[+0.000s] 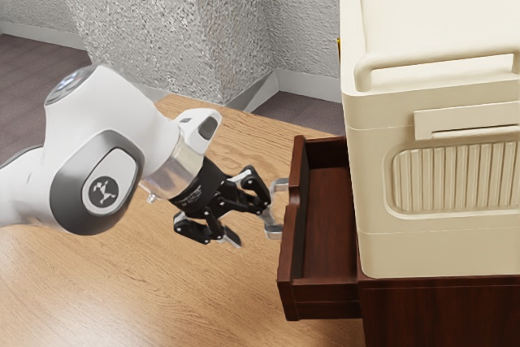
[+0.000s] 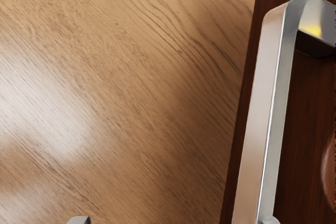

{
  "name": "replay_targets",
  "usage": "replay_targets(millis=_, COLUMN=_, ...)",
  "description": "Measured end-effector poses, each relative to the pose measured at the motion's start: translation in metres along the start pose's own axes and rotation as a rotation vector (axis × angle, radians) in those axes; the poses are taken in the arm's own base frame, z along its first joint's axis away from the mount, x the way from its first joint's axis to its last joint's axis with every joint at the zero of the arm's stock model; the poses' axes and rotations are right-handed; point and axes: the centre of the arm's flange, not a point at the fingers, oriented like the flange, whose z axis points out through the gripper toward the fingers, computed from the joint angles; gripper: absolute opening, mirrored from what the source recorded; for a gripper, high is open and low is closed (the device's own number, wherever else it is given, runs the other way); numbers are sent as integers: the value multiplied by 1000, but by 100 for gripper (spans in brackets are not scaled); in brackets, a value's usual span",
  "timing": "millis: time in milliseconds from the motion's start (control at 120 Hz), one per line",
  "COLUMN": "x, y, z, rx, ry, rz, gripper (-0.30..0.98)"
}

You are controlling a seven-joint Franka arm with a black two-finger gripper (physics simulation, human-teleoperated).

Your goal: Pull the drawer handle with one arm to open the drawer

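From where I stand, the drawer is open: the dark red-brown wooden drawer point(image 1: 289, 270), right of the frame's centre, juts out from the matching dark wooden cabinet point(image 1: 439, 314) at the lower right, its inside showing. On its front is the silver metal bar handle point(image 1: 274, 233), near the middle of the frame. The white and grey robot arm point(image 1: 97, 184) reaches in from the left, tilted downward, and its black two-finger gripper point(image 1: 253, 232) is at the handle. The fingers stand apart, one right by the handle and the other off to its left, over the light brown wood-grain tabletop point(image 1: 195, 298). I cannot tell whether the nearer finger touches the metal.

In the wrist view the handle runs down the right side, a yellow glint on its upper mount, with one fingertip at its lower end and the other well apart.

A cream boxy case point(image 1: 374, 176) with rounded rails and a ribbed panel sits on the cabinet, filling the upper right. Behind, a rough grey wall point(image 1: 301, 6) crosses the top.
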Motion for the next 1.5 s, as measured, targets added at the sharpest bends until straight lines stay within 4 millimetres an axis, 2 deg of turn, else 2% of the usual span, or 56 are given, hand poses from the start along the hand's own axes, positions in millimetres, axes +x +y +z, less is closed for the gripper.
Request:
replay_targets(millis=475, x=4, y=-13, z=-5, rx=11, ry=15, rz=-27, gripper=13)
replay_targets(millis=708, x=3, y=-27, z=-16, rx=-2, ry=26, rz=-48, gripper=10)
replay_targets(millis=967, x=3, y=-40, z=-21, rx=1, ry=30, rz=-62, gripper=10)
replay_targets(millis=1242, x=1, y=-42, z=-26, rx=2, ry=40, rz=-61, gripper=9)
replay_targets(millis=1267, x=1, y=-42, z=-27, rx=1, ry=41, rz=-61, gripper=11)
replay_targets(millis=1383, x=-3, y=-41, z=-29, rx=-2, ry=39, rz=-53, gripper=35)
replay_targets(millis=1500, x=-6, y=-40, z=-31, rx=-4, ry=37, rz=-46, gripper=49)
